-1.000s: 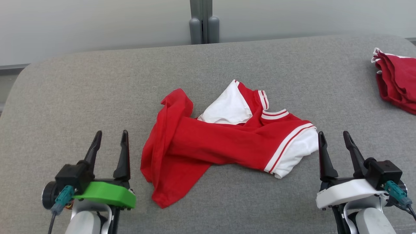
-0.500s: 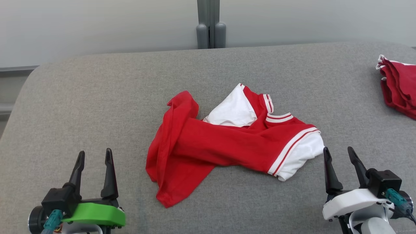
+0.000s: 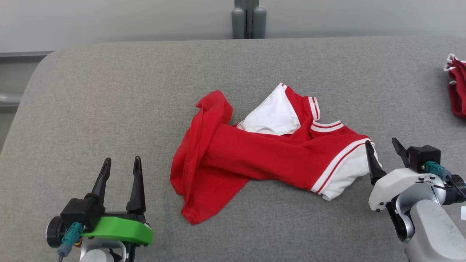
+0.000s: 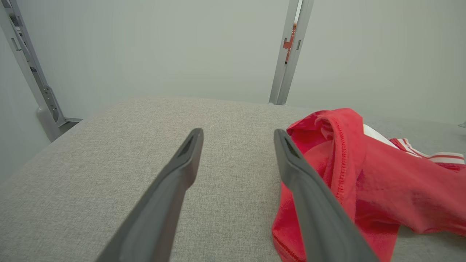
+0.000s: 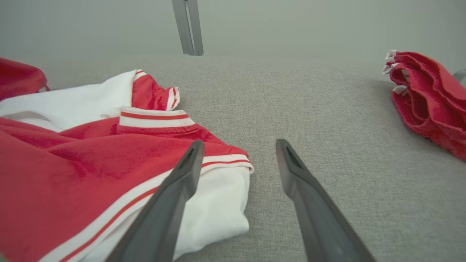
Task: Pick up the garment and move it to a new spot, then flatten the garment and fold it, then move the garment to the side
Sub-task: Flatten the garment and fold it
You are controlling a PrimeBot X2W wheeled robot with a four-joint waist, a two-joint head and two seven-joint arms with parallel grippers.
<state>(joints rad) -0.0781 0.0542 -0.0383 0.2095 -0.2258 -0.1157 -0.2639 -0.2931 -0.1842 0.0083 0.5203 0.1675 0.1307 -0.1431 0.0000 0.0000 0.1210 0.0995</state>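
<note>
Two grippers, both spread to the full, both empty. Right gripper [image 3: 382, 143]: poised at the white-cuffed end of the garment [image 3: 269, 156], inner finger against or just shy of the cuff's edge, hard to tell which; from the right wrist, that finger crossing in front of the white fabric, the outer one off the garment over bare cloth. Left gripper [image 3: 122, 160]: near the garment's crumpled red end but apart from it, touching nothing, fingers aimed past its edge rather than at it.

Looks like the very first step, the pick-up, not yet under way: garment unheld, lying in a twisted heap between the two grippers on the grey cushion [image 3: 109, 91], red body bunched, white lining turned out on the far side. Calls next for closing the right jaws on the striped cuff, with one finger slid under the fabric edge or both pinching a raised fold; likewise for bringing the left gripper in to the red hem before any lift.

Well apart from the garment, beyond its cuffed end: a second red bundle [image 3: 458, 91], probably no part of this grab.
</note>
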